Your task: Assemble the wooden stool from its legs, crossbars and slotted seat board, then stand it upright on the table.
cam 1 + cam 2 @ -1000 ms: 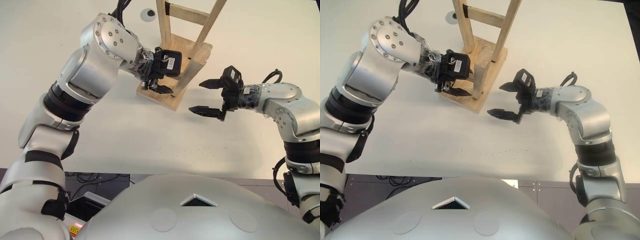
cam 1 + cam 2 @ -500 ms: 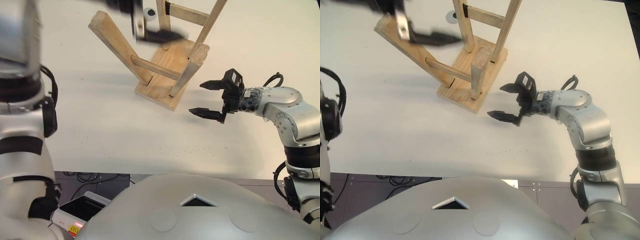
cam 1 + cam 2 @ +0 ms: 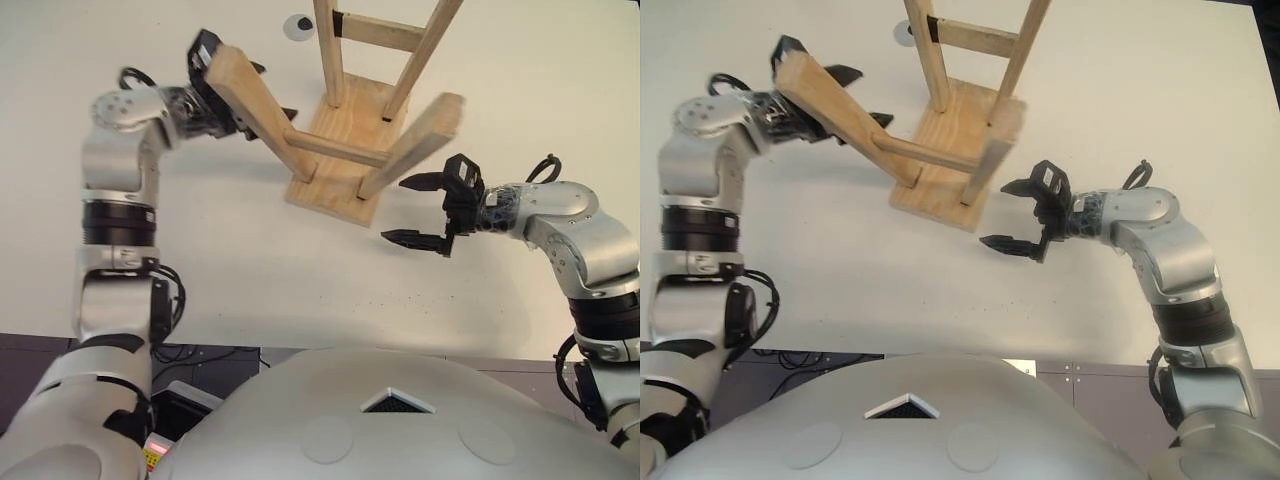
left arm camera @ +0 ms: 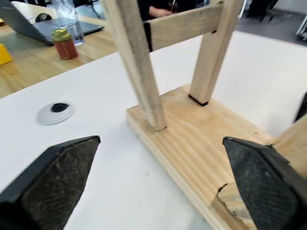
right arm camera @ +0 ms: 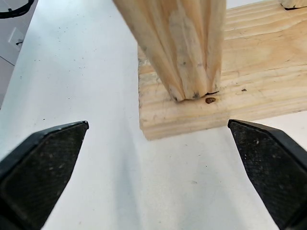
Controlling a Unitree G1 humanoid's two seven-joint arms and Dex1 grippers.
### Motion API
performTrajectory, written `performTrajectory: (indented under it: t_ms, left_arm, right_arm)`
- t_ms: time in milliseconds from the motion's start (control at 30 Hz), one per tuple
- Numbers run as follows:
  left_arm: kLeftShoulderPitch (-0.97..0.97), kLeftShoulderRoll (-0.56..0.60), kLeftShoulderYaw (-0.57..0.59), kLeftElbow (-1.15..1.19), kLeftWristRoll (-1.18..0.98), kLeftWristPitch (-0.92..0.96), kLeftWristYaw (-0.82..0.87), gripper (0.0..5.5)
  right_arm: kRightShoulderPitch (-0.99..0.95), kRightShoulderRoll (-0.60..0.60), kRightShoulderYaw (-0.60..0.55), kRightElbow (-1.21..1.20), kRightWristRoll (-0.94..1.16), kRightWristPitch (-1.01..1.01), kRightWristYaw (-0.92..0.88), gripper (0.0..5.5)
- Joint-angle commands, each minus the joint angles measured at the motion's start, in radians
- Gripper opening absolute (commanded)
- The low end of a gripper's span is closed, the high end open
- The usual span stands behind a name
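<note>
Right hand (image 3: pixel 395 210) hung spread beside the upturned stool (image 3: pixel 335 190), which rested seat-down on the white tabletop (image 3: pixel 250 270), legs in the air; left hand (image 3: pixel 862 96), also spread, hovered by one leaning leg. Behind, a wooden desk (image 4: pixel 29 72) held a laptop (image 4: pixel 48 26) and a lidded jar (image 4: pixel 64 44) of red contents.

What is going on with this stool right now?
The pale wooden stool looks assembled but sits upside down, its slotted seat board flat on the white table and its legs pointing up. The robot's left hand is open beside the near-left leg. The right hand is open, facing the near-right leg and the board's corner. Neither grips anything. Turning the stool upright is not yet done.
</note>
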Motion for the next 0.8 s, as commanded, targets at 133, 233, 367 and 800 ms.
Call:
performTrajectory:
  t_ms: [133,233,367,800]
  left_arm:
    - [0.283,0.116,-0.138,-0.561,-0.189,0.198,-0.148,4.72]
    - [0.316,0.094,-0.192,-0.66,-0.233,0.258,-0.105,4.72]
    - [0.31,0.15,-0.167,-0.628,-0.209,0.246,-0.075,4.72]
    - [-0.158,0.154,-0.045,0.469,0.149,-0.343,0.288,4.72]
  right_arm:
    - [-0.132,-0.007,-0.061,0.271,-0.116,-0.059,-0.097,5.4]
    - [-0.179,0.047,-0.071,0.364,-0.15,-0.102,-0.172,5.4]
    - [-0.179,0.072,-0.08,0.381,-0.175,-0.141,-0.207,5.4]
    - [0.146,-0.108,-0.062,-0.11,0.04,0.004,0.091,5.4]
